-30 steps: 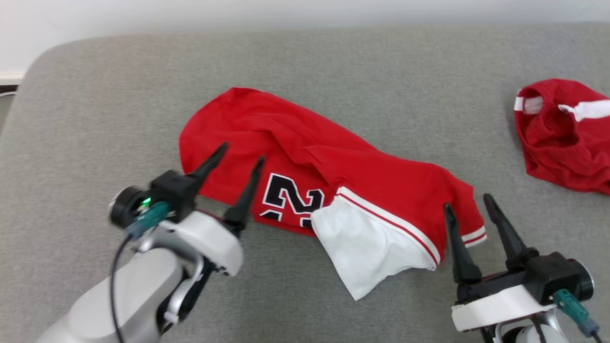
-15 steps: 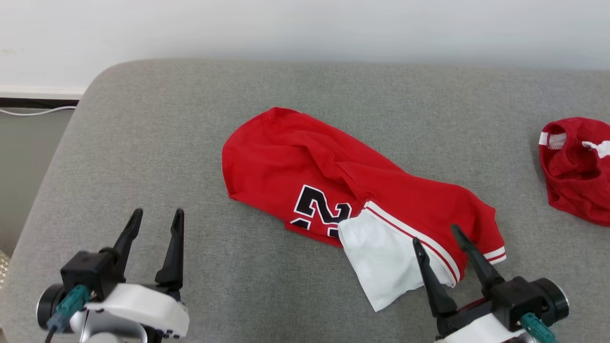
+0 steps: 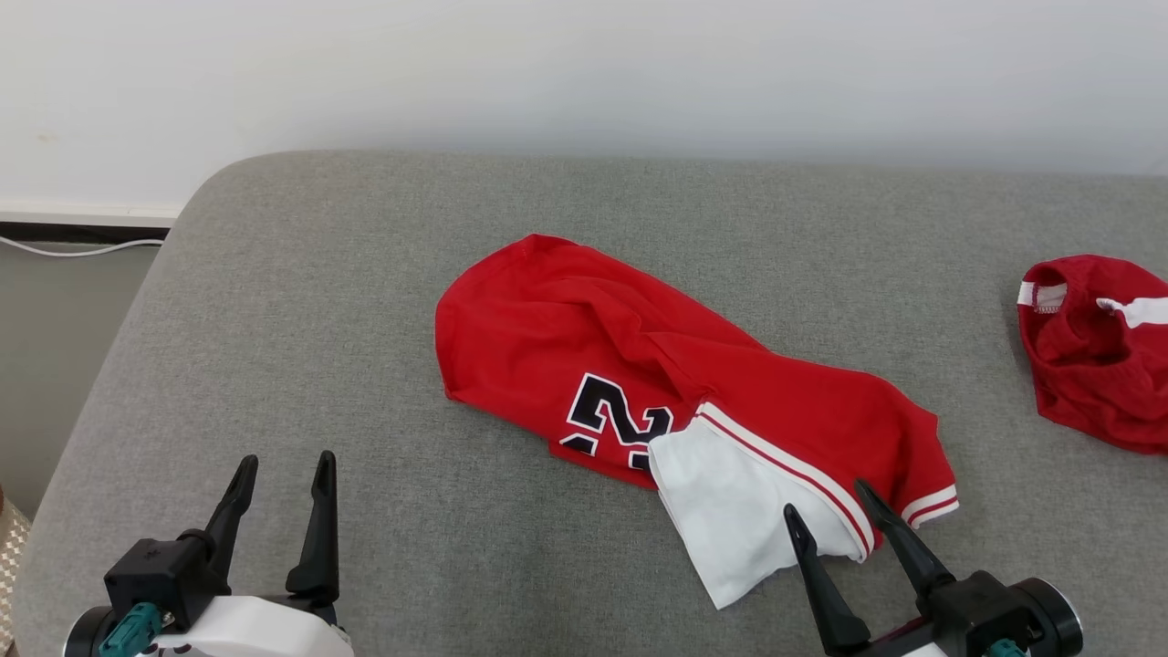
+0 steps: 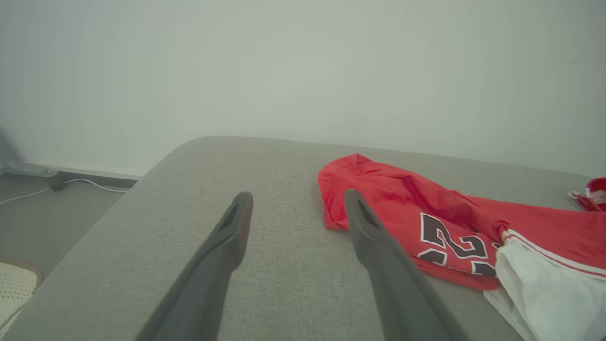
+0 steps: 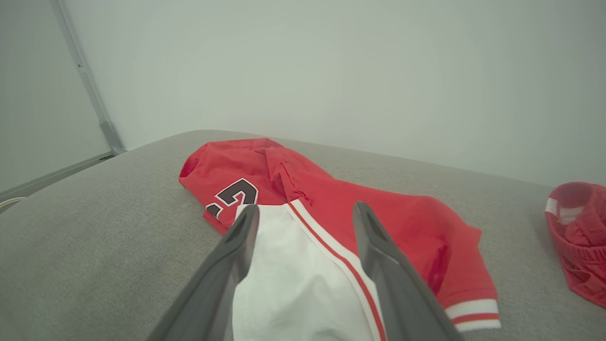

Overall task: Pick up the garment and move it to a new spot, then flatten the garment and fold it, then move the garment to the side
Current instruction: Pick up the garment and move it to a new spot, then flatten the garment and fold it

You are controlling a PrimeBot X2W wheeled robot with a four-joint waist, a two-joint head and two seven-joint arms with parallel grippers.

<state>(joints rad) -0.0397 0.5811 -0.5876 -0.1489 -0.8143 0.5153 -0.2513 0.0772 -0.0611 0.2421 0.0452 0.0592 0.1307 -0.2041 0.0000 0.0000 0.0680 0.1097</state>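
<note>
As it lies mid-couch [image 3: 301, 274], garment [image 3: 547, 328]: long axis far-left to near-right. Right gripper [image 3: 824, 497]: released, at its near-right end, nearer. Left gripper [image 3: 287, 456]: released, well left.

A grey upholstered surface [image 3: 301, 301] with a rounded corner is seen set against a plain white wall [image 3: 584, 73]; towards its right-hand end a crumpled red cloth [image 3: 1095, 374] with white trim is laid, bunched rather than flat; beyond the rounded corner a grey floor [image 3: 55, 347] is shown, and a thin white cable [image 3: 64, 252] is run along it just below a dark baseboard strip [image 3: 82, 232]; a pale perforated object [image 4: 14, 284] is glimpsed at floor level, too cropped to be identified; a grey upright strip [image 5: 83, 71] is fixed to the wall.
</note>
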